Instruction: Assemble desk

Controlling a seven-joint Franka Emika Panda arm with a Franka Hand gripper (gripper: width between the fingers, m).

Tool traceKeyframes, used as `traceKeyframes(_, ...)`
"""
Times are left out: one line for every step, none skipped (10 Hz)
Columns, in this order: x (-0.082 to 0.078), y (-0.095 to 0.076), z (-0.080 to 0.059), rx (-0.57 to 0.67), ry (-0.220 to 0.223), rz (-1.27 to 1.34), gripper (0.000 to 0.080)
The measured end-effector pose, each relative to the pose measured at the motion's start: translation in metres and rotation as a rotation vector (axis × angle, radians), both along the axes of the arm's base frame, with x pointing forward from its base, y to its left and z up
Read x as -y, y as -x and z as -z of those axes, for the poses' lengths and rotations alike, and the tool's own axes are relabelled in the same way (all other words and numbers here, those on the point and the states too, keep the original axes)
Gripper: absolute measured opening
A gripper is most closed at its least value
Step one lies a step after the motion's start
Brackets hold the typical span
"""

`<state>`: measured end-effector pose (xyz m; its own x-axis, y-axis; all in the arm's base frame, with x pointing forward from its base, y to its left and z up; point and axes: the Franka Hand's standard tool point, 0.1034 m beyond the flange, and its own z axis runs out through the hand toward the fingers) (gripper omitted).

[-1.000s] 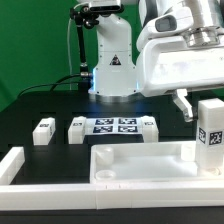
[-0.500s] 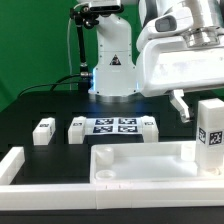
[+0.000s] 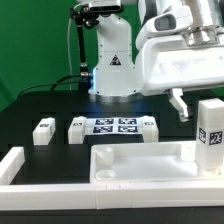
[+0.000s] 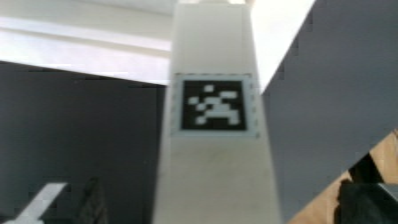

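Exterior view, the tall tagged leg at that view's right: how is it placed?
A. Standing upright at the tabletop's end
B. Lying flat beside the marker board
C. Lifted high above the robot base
A: the leg stands upright, its tag facing the camera, at the exterior view's right end of the tabletop.

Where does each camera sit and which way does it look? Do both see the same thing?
Exterior view: sits low by the black table's near edge, facing the robot's white base across the wide white rimmed tabletop panel; the white arm fills its right.
Wrist view: rides on the arm, staring close-up at a tall white square leg block with a black-and-white tag; the claw's two fingers show at the bottom corners.
Shared: probably that leg block, standing at the exterior view's right.
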<state>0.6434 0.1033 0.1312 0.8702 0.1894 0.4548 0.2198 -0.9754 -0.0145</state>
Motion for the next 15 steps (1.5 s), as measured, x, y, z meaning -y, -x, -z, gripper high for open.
traceKeyframes(0.002, -0.004, -0.003, -0.014, 0.001, 0.002, 0.0648)
traceKeyframes(0.001, -0.001, -0.001, -0.105, 0.007, -0.006, 0.0648)
traceKeyframes(0.002, -0.004, -0.004, -0.176, 0.013, -0.008, 0.0648)
traceKeyframes(0.004, -0.003, -0.004, -0.243, 0.015, -0.005, 0.0648)
traceKeyframes(-0.001, 0.001, -0.004, -0.351, 0.016, 0.001, 0.0648)
traceKeyframes(-0.006, -0.001, -0.005, -0.422, 0.018, 0.000, 0.0648)
traceKeyframes(-0.007, -0.003, -0.003, -0.474, 0.022, -0.006, 0.0648)
traceKeyframes(-0.007, -0.003, 0.000, -0.511, 0.024, -0.009, 0.0648)
traceKeyframes(-0.006, -0.005, 0.004, -0.525, 0.027, -0.017, 0.0648)
traceKeyframes(-0.001, -0.009, 0.009, -0.508, 0.025, -0.014, 0.0648)
traceKeyframes(-0.001, -0.007, 0.012, -0.513, 0.026, -0.015, 0.0648)
traceKeyframes(-0.002, -0.007, 0.012, -0.513, 0.024, -0.011, 0.0648)
traceKeyframes(-0.002, -0.007, 0.012, -0.515, 0.020, 0.008, 0.0526)
traceKeyframes(-0.003, -0.007, 0.012, -0.521, 0.007, 0.056, 0.0526)
traceKeyframes(-0.004, -0.007, 0.012, -0.529, -0.012, 0.142, 0.0387)
